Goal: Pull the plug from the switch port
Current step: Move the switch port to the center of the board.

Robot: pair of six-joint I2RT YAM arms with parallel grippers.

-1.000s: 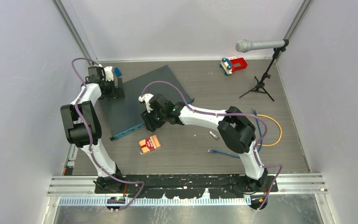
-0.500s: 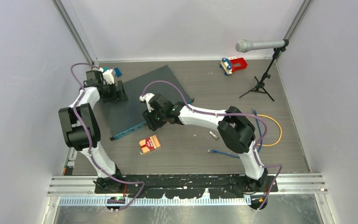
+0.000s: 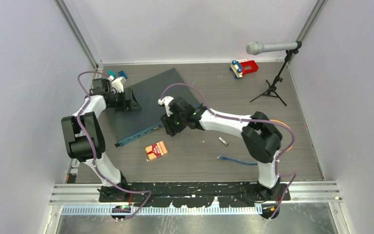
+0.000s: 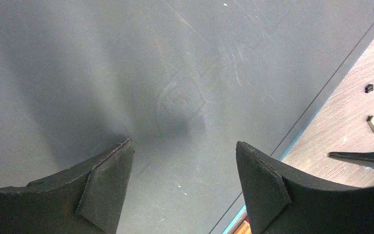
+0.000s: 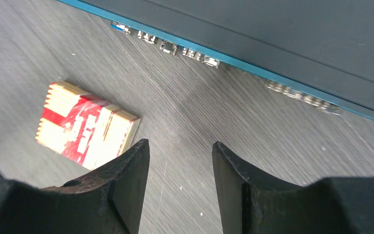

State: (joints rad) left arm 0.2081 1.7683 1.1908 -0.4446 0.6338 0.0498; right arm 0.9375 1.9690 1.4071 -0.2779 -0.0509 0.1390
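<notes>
The wide, flat, dark slate-grey switch with a thin teal-blue front edge is located in the far-left part of the grey wood-grain worktop. It is turned at an angle, with its front edge towards the near edge.

The left claw is positioned over the switch top, towards its left side. Its fingers are held apart, with only the bare top between them. Whether the top is touched cannot be determined.

The right claw is positioned just in front of the teal edge, over bare worktop. Its fingers are apart and nothing is gripped. The row of small sockets is seen just beyond the fingertips.

A flat red-and-cream striped packet lies near the front edge, on its near side. A thin blue cable and a small metallic piece lie well apart from the switch, towards the near edge. A red-and-blue toy block is placed at the far edge, and a grey microphone on a black tripod stands near the far-right corner.

Compared with one second earlier, the right claw has been shifted rightwards along the front edge. The left claw has been moved slightly further onto the top. The switch has remained in place.
</notes>
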